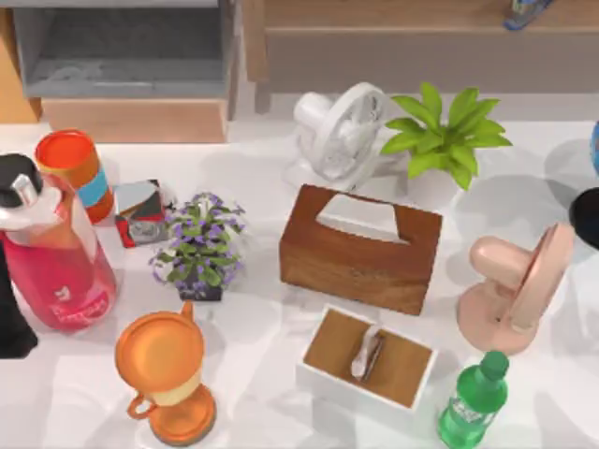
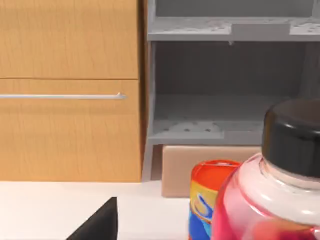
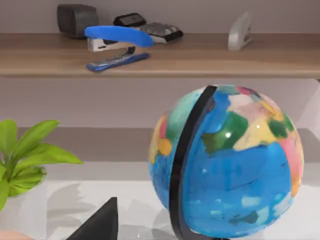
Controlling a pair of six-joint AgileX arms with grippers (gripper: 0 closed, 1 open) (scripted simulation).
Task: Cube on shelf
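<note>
Left gripper (image 2: 100, 225): finger state indeterminate, near pink bottle (image 1: 51, 253). Right gripper (image 3: 100, 225): likewise indeterminate, near globe (image 3: 227, 160). Blue stapler (image 3: 117, 45) on shelf (image 3: 200, 57).

From my left wrist camera I see a light-brown wooden cabinet front (image 2: 69, 90) with a thin silver bar handle (image 2: 62, 96) at about nine o'clock. A grey-lined open compartment (image 2: 225, 112) sits at one o'clock. At five o'clock, a black-capped clear bottle of pink liquid (image 2: 270, 195) overlaps an orange-lidded canister (image 2: 207, 200).
</note>
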